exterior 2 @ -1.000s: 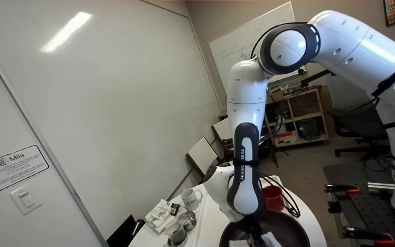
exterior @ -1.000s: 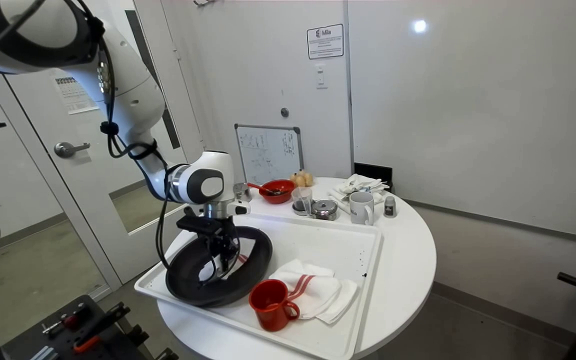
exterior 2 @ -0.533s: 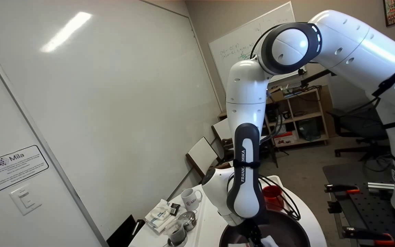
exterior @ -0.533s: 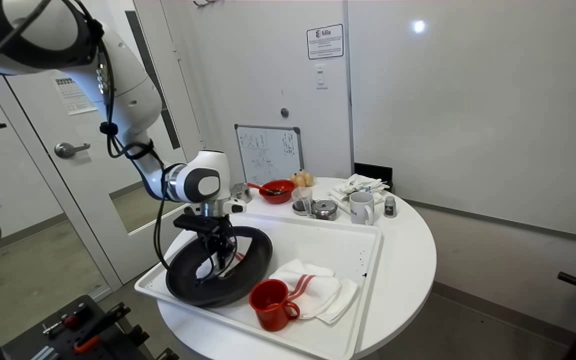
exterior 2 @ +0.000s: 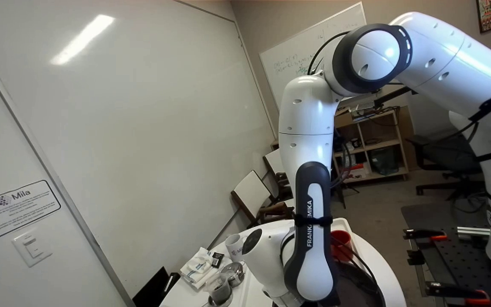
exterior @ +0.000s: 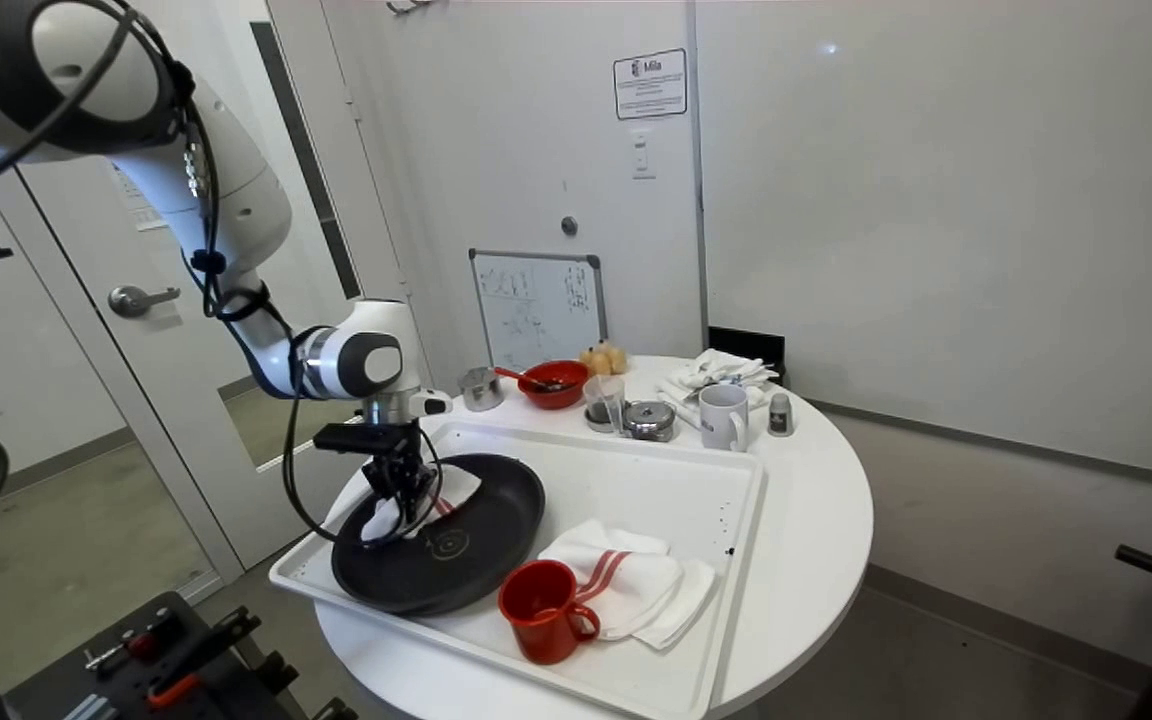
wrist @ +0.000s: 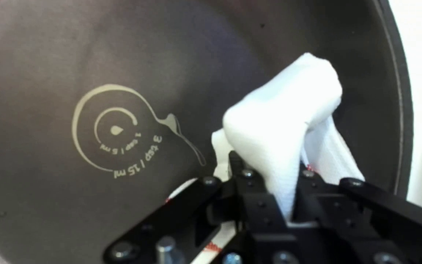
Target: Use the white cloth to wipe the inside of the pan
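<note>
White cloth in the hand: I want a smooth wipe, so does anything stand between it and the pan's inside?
Nothing visible does: the hand holds the white cloth inside the pan. The red mug stands outside, on the tray.

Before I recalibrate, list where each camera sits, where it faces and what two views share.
An exterior view: raised, facing down across the table toward a small whiteboard; the arm shows.
An exterior view: raised, facing the shelf past the arm, whose end is hidden.
Wrist view: on the arm's end, facing into the pan; fingers show, gripping white cloth.
Both exterior views share the pan and red mug.
</note>
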Robot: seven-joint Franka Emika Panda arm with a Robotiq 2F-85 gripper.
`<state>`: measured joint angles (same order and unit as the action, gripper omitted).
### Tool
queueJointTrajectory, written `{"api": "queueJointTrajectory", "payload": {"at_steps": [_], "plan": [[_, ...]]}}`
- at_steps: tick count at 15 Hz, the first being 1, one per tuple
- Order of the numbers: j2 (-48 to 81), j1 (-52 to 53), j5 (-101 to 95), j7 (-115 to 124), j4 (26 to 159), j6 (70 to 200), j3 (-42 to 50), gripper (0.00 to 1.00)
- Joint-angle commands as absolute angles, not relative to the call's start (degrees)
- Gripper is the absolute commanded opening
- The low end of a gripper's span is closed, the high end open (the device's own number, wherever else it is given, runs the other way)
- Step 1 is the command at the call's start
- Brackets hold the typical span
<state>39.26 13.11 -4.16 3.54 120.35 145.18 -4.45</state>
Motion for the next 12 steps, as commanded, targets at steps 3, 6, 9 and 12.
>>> {"api": "queueJointTrajectory", "payload": {"at_steps": [3, 6, 9, 12], "plan": [[41.43, 12.29, -4.58, 3.12, 118.64, 145.34, -4.10, 0.09], [40.78, 10.56, -4.10, 2.89, 120.25, 146.28, -3.29, 0.09], [39.41, 8.59, -4.03, 2.86, 122.74, 147.68, -2.20, 0.09], [38.24, 6.91, -4.02, 3.50, 124.80, 148.61, -0.93, 0.09]]}}
